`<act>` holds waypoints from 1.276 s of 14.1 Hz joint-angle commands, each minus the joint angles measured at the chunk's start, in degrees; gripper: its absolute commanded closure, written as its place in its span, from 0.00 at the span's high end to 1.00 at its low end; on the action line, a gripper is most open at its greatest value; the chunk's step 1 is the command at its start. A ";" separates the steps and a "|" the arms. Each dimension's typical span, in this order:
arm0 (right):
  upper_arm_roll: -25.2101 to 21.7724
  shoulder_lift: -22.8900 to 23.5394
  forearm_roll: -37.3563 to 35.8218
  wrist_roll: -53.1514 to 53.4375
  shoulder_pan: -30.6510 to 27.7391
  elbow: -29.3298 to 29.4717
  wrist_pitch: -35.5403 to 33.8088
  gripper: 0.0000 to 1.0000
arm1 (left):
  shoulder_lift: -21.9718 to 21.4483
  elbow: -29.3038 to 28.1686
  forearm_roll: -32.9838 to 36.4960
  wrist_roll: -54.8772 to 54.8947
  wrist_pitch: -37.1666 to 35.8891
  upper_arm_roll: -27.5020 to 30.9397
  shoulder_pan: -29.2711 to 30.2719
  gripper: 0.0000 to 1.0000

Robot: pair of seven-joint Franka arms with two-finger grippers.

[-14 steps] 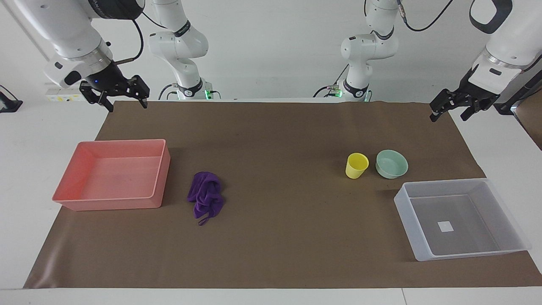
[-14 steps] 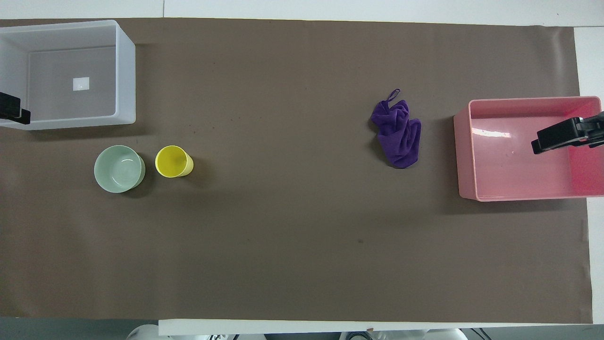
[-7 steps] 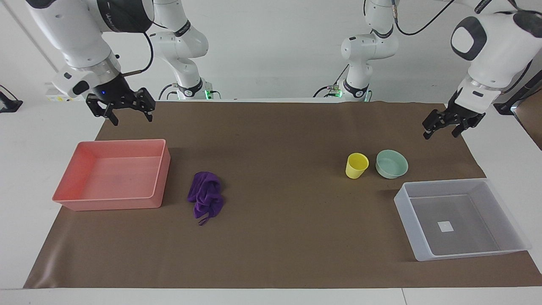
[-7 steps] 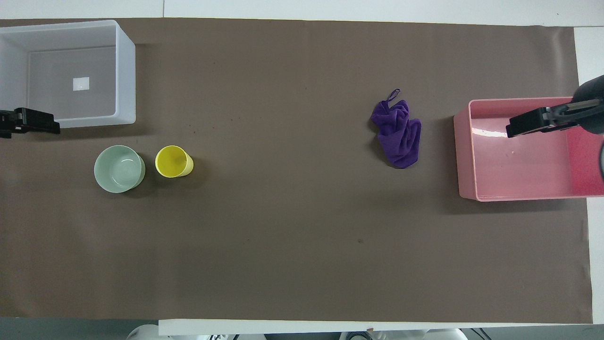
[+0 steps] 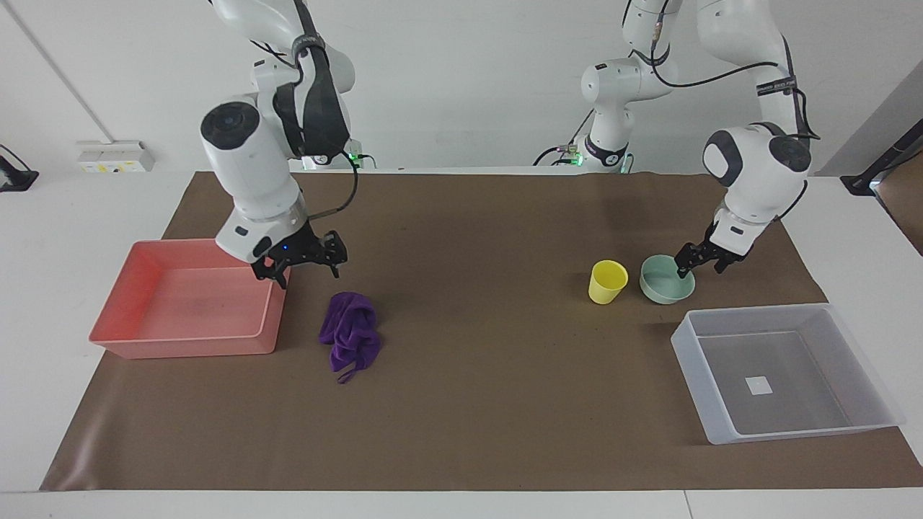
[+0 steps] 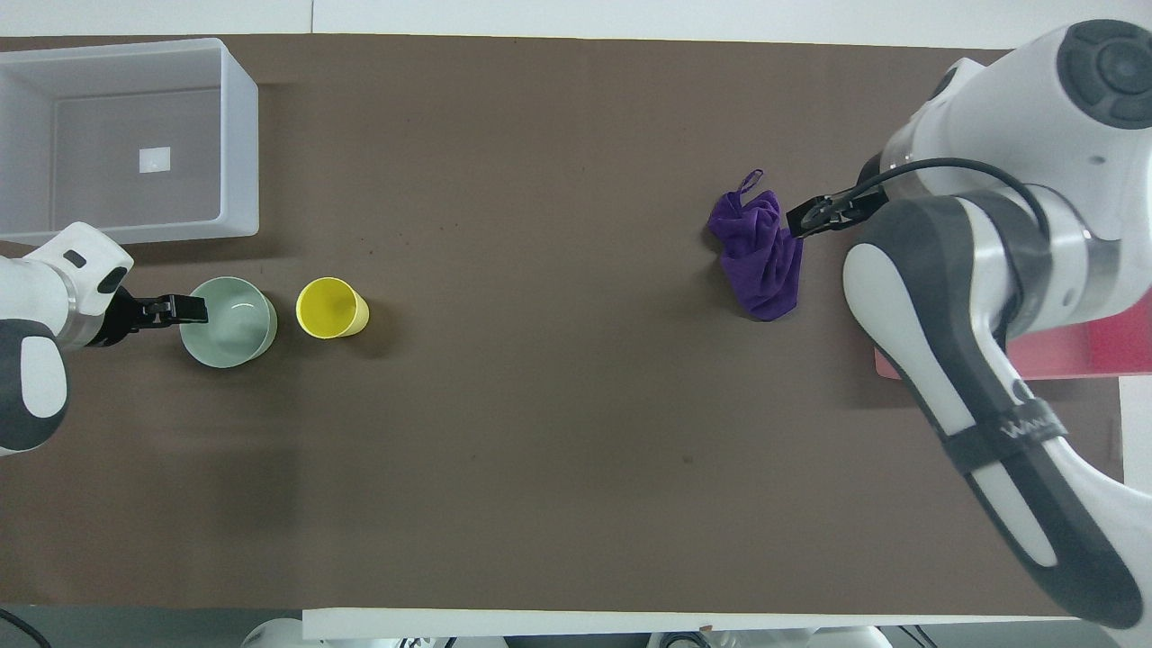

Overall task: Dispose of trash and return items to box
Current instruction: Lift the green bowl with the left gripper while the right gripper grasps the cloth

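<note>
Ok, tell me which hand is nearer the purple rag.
Right. The right hand hangs open just above the purple rag, by the pink tray. The left hand is over the mint bowl.

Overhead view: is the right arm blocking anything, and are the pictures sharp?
Overhead view: the right arm's body hides most of the pink tray; the purple cloth stays visible and sharp. Facing view: the tray shows almost whole, shadows soft.

Both arms have glossy white rounded link housings with dark grey joint caps. Black cables run along the links. Each wrist carries a black two-finger gripper: left gripper [image 5: 698, 269], right gripper [image 5: 301, 264]. The bases show green lights.
</note>
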 commanded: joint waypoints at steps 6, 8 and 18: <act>0.09 9.62 0.56 2.33 2.04 -6.81 18.76 1.00 | 2.65 0.19 0.46 -0.82 2.95 -0.26 0.63 0.00; 0.01 9.62 0.56 3.48 2.04 -7.79 18.86 1.00 | 2.30 2.29 0.46 -0.73 -0.98 -0.25 0.54 0.00; -0.17 2.35 0.03 3.57 0.11 -2.36 7.11 0.00 | 8.78 36.30 -2.69 -1.52 -22.49 -0.08 1.32 0.00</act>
